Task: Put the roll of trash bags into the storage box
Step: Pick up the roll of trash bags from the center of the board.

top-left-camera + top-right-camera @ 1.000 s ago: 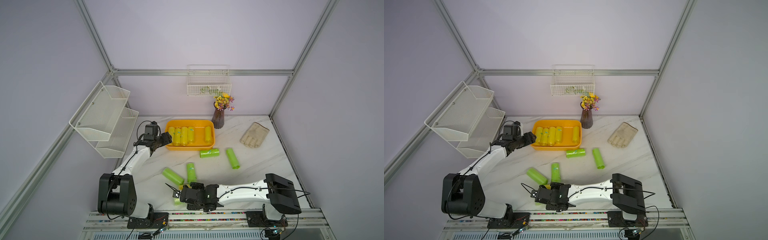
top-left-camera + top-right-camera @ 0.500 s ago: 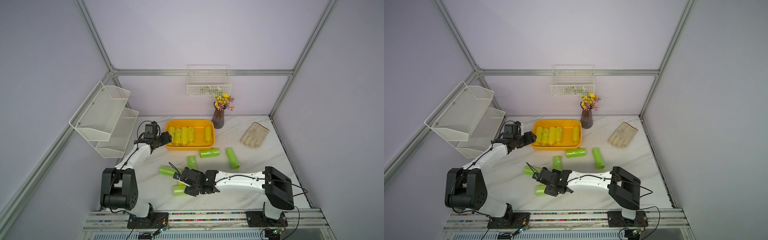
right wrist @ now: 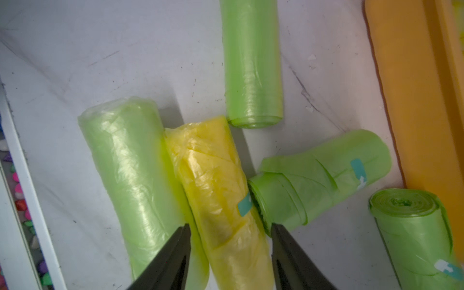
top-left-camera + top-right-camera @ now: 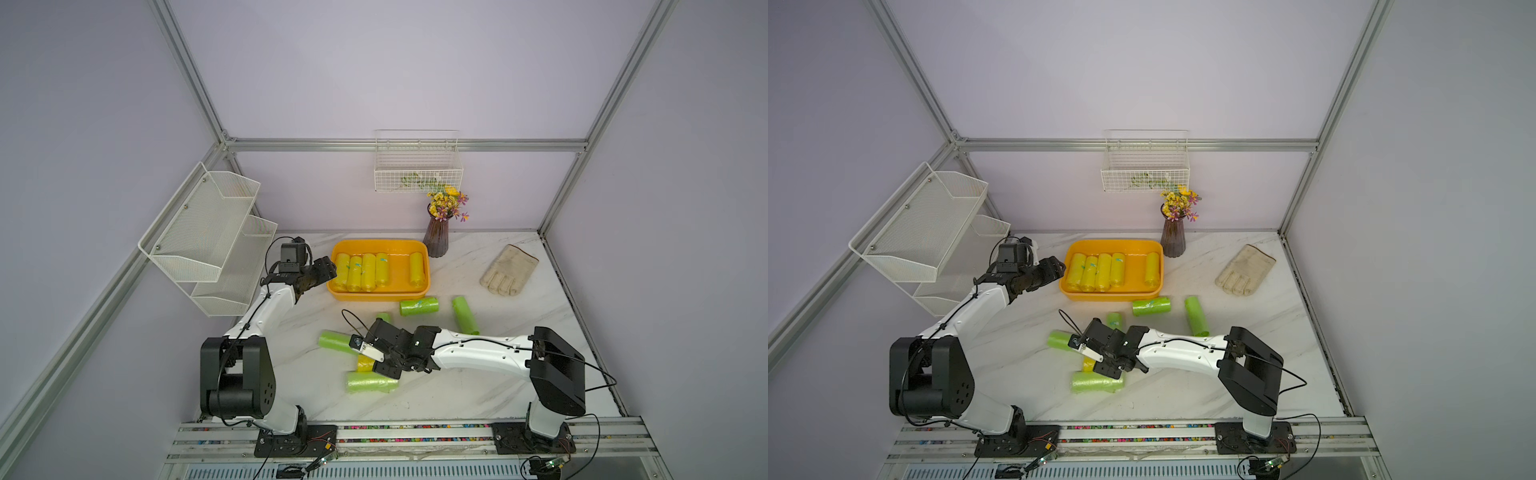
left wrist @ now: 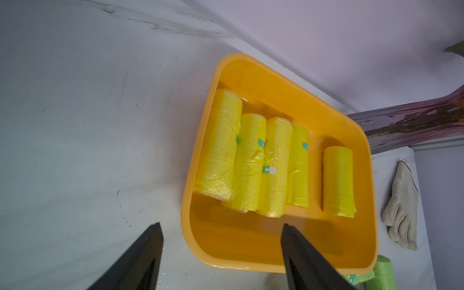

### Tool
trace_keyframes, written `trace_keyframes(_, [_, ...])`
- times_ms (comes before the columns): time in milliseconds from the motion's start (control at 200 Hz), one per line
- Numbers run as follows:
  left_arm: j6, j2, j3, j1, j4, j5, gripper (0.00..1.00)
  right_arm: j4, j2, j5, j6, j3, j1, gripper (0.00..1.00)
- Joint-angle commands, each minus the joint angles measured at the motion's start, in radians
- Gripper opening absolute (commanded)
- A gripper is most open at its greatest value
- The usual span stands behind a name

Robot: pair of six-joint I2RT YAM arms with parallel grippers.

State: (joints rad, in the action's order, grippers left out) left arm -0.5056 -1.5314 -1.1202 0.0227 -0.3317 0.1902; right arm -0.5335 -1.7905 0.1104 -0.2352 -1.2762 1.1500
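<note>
The yellow roll [image 3: 216,190] of trash bags lies on the marble surface [image 4: 478,390] near the front edge, well short of the storage box [image 4: 374,296]. The right tool [image 3: 229,226] straddles it with one dark finger [image 3: 173,253] along each side. The gap is narrowed to about the roll's width, though I cannot tell from the wrist view whether the pads actually press on the plastic. In a top view only a short yellow end shows from under the tool's body.

A pale green roll [image 3: 130,170] lies touching one flank of the yellow roll, on the side toward the front rail. A labelled green roll [image 3: 321,175] butts its end against the other flank. A third green roll [image 3: 253,62] lies just beside the yellow roll's far end. A fourth green roll [image 4: 419,306] rests just in front of the box's front wall, and a fifth green roll [image 4: 464,314] lies near it, further right.

The box stands toward the back of the surface and holds five yellow rolls: four packed rolls [image 5: 261,160] side by side and a single roll [image 5: 337,180] apart from them. The left tool [image 5: 221,233] hangs at the box's near left corner, spread wide and holding nothing.

A vase of flowers [image 4: 436,239] stands just beside the box's back right corner. A pale glove [image 4: 509,270] lies well to the right. A wire basket [image 4: 417,166] hangs on the back wall and a mesh rack [image 4: 208,237] on the left wall.
</note>
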Motion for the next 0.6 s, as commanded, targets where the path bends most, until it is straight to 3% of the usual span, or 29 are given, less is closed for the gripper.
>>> trace_keyframes(0, [0.001, 0.028, -0.013, 0.02, 0.007, 0.021, 0.74, 0.001, -0.03, -0.03, -0.049, -0.033, -0.013, 0.53])
trace_keyframes(595, [-0.005, 0.028, 0.011, 0.046, 0.016, 0.049, 0.74, 0.027, -0.104, -0.084, -0.11, -0.025, -0.021, 0.48])
